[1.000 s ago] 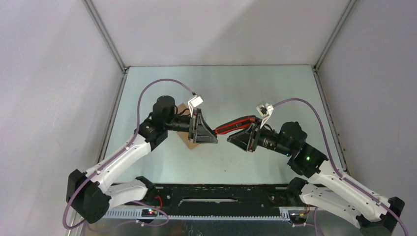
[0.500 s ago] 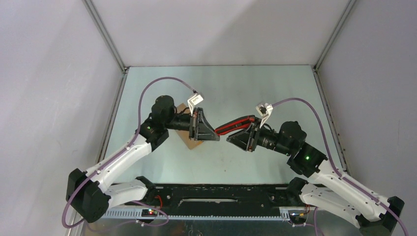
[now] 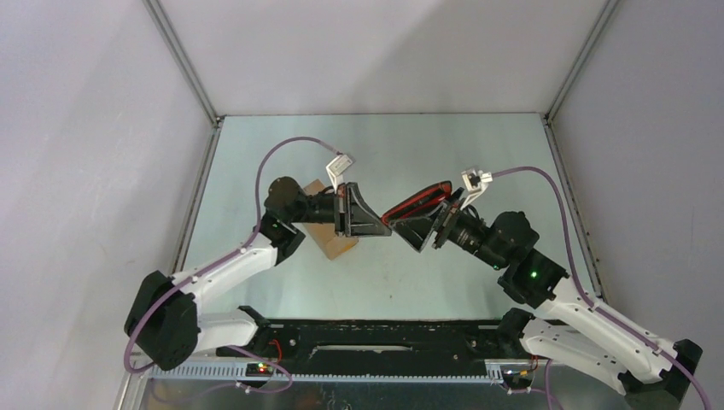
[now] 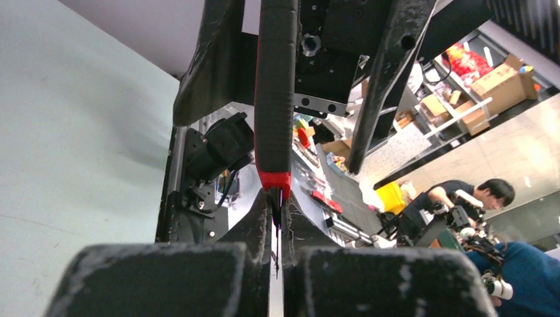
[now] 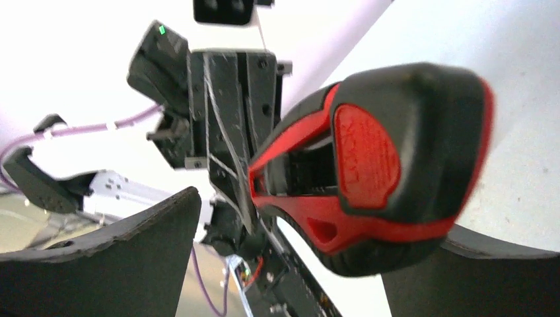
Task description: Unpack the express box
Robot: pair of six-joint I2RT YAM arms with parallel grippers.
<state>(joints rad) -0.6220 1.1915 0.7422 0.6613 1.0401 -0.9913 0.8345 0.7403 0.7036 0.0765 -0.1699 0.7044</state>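
The brown express box (image 3: pixel 331 244) lies on the table under my left wrist, partly hidden by the arm. A red-and-black utility knife (image 3: pixel 420 199) hangs in the air between the two arms. My left gripper (image 3: pixel 386 231) is shut on the thin blade tip below the knife's red nose (image 4: pixel 274 182), with the fingers (image 4: pixel 165 281) pressed together. My right gripper (image 3: pixel 410 229) is open, its fingers (image 5: pixel 119 264) standing wide on either side of the knife's handle (image 5: pixel 376 178). From the left wrist view the handle (image 4: pixel 275 99) runs away between the right arm's two spread fingers.
The pale green table (image 3: pixel 384 145) is walled by grey panels at the left, right and back. A black rail (image 3: pixel 367 333) with the arm bases runs along the near edge. Purple cables (image 3: pixel 282 154) arc over both wrists.
My left gripper has closed on the knife's blade tip and my right gripper has opened off the handle. Both wrists moved a little toward the back and the knife tilted up.
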